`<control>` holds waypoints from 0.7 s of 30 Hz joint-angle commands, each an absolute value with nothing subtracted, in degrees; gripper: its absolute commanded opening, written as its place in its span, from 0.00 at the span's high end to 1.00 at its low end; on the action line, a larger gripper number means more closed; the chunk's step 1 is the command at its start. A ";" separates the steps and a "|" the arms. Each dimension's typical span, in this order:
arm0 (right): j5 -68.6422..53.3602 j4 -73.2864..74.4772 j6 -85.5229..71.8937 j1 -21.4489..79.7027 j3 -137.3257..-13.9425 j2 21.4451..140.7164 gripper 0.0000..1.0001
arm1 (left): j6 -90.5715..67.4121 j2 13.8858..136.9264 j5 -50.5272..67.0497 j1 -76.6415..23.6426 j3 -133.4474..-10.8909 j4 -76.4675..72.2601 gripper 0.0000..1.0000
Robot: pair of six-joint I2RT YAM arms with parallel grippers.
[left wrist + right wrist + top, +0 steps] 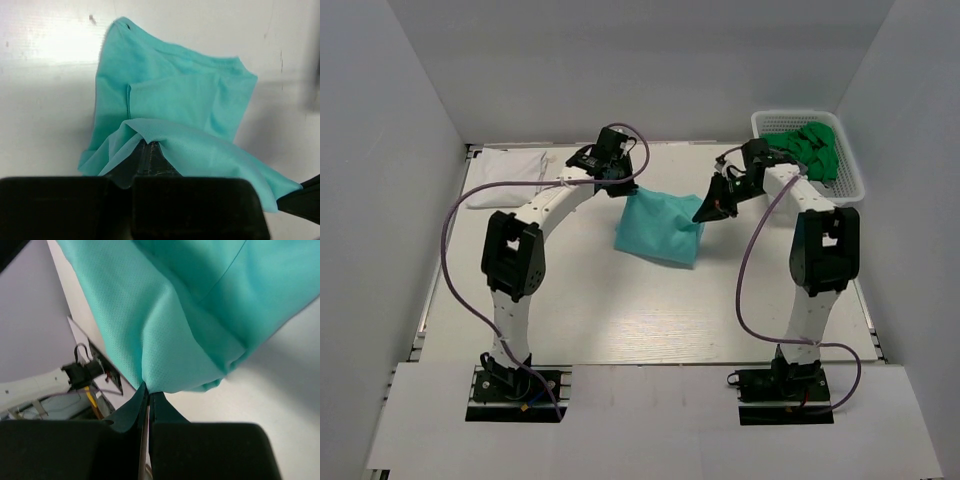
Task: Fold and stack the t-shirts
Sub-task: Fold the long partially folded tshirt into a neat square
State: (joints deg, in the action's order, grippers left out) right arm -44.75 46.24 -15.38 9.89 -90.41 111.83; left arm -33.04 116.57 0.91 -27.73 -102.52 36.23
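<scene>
closest to me, my two bases sit bolted side by side at the near edge of the table (620, 320), and both arms rise and bend inward toward the middle of it. out there my left gripper (150, 146) is pinched tight on the teal t-shirt (660, 232). from that wrist the cloth drapes over both fingertips, so i barely see them, and it spreads beyond them onto the white tabletop with a seam and a hem showing. my right gripper (147, 391) is clamped on the same shirt, jaws pressed together with a tuck of fabric caught right at their tips and the cloth fanning out from that pinch. from above, i hold the shirt's far edge, left fingers at its left corner and right fingers at its right corner, and that edge stretches between them. the rest of the shirt runs back toward me in a rough rectangle near the table's centre. farther on, at the far left, a white t-shirt (510, 168) lies flat, well apart from the teal one. at the far right corner stands a white mesh basket (853, 188) with green t-shirts (808, 148) heaped inside.
</scene>
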 commanded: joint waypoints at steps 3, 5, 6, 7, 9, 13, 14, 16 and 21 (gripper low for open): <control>-39.31 45.86 -16.44 7.21 -106.91 123.54 0.98 | -32.17 128.36 -3.60 -26.20 -111.51 29.00 1.00; -29.20 45.18 -17.84 6.25 -115.37 128.48 0.66 | -32.70 133.66 -4.57 -25.66 -122.65 31.71 0.98; -26.22 45.00 -18.10 6.33 -117.92 129.80 0.42 | -33.48 136.20 -3.96 -25.05 -127.22 36.34 0.79; -25.67 46.22 -19.41 5.81 -126.13 133.29 0.38 | -34.01 139.19 -3.96 -25.05 -133.79 37.95 0.58; -24.09 46.24 -19.60 5.98 -128.05 132.64 0.25 | -34.01 138.17 -4.56 -25.05 -133.87 36.49 0.01; -22.41 36.31 -20.91 6.77 -111.75 121.85 0.10 | -32.53 127.55 -1.07 -25.05 -116.65 24.72 0.00; -22.67 35.69 -20.48 7.12 -110.40 119.73 0.10 | -32.52 125.27 0.69 -25.05 -115.15 23.65 0.00; -23.11 35.77 -19.34 8.43 -107.06 117.79 0.10 | -32.52 124.72 4.54 -25.05 -113.91 23.12 0.00; -25.66 33.67 -20.04 12.56 -103.63 117.69 0.10 | -34.18 125.50 12.47 -26.37 -110.74 20.31 0.00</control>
